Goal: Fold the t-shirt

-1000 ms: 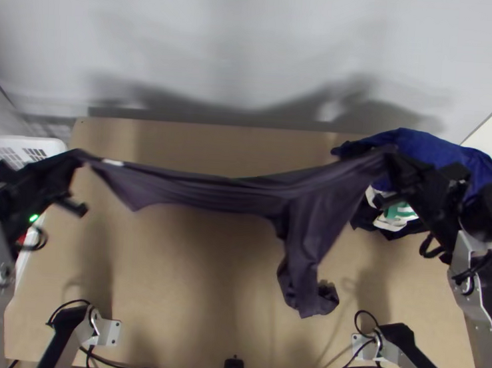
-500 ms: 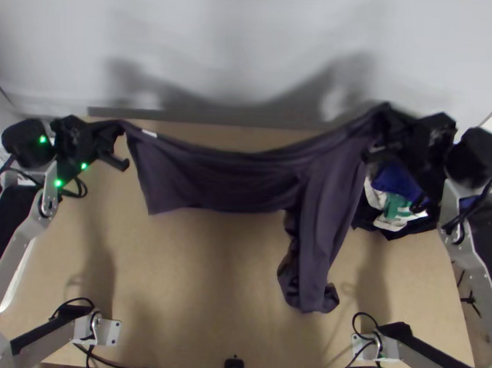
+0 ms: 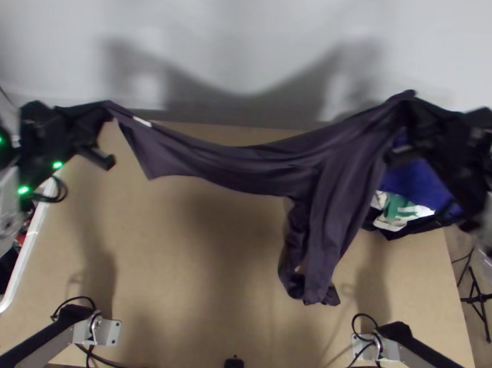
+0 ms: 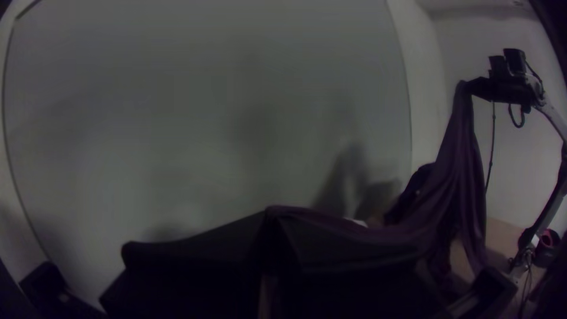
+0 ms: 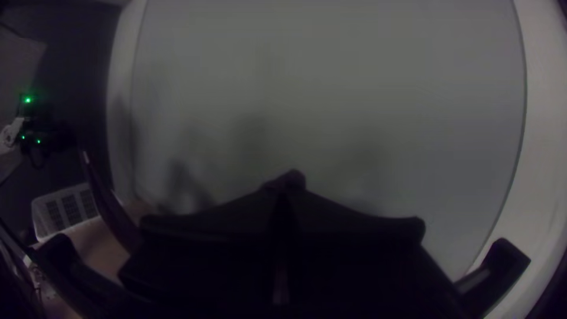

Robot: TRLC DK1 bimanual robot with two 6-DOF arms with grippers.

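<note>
Between my two raised grippers hangs the dark purple t-shirt point(image 3: 260, 168), sagging in the middle in the top view. My left gripper point(image 3: 105, 107) is shut on one end, close to a small white tag; in the left wrist view the cloth comes out between the fingertips of the left gripper point(image 4: 271, 215). The other end is pinched in my right gripper point(image 3: 405, 104), and a small tuft of cloth pokes out at the tips of the right gripper point(image 5: 286, 183). Below the right gripper a long bunched part drapes down toward the wooden table point(image 3: 193, 281).
Beneath the right gripper, a pile of blue cloth point(image 3: 413, 181) with white and green pieces point(image 3: 398, 210) lies at the table's right back. A white basket point(image 3: 32, 237) stands along the left edge. The pale wall point(image 3: 254, 44) rises behind the table.
Both grippers first moved up the picture with the t-shirt, lifting its upper edge. Lately they have spread farther apart, and the hanging left part is drawn narrower.
</note>
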